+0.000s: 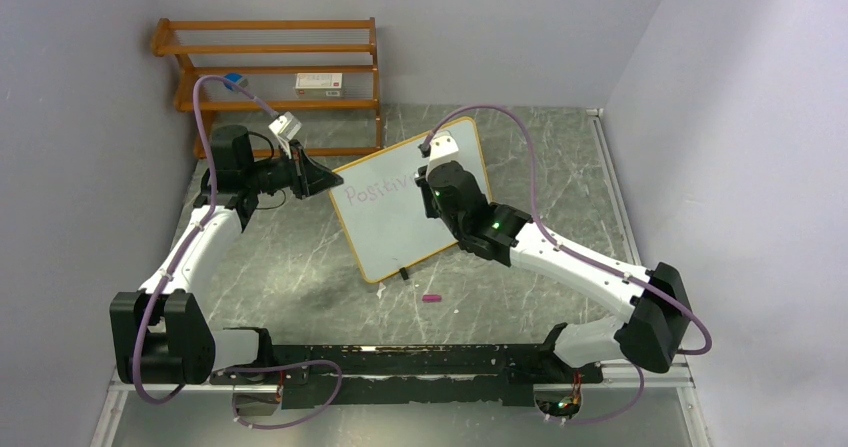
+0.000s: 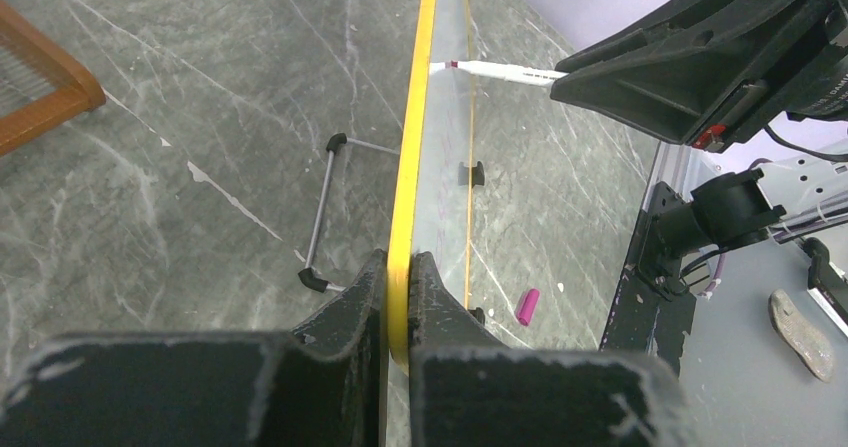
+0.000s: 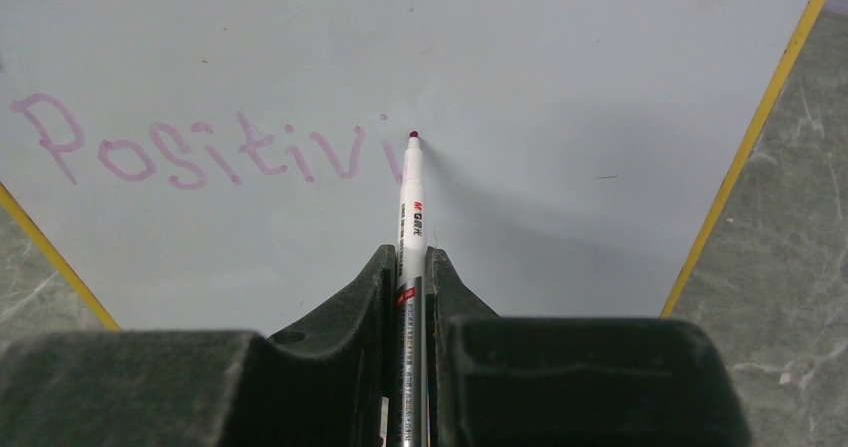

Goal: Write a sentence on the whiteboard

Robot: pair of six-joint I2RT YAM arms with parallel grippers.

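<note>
Purple letters on the whiteboard [image 1: 390, 239] read "Positivi" — so the sentence [image 3: 190, 152] is only partly down, with the end of that word and all that follows it left to write. Your right gripper [image 3: 410, 267] is clamped tight on the marker [image 3: 411, 192], whose tip sits at the board just right of the last "i". Your left gripper [image 2: 400, 292] pinches the board's yellow frame edge — the board stands propped on the table [image 1: 290, 267] in front of the wooden shelf [image 1: 270, 67], with the pink cap [image 1: 432, 297] lying near its foot.

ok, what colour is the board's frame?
Yellow. The frame shows best in the left wrist view.
</note>
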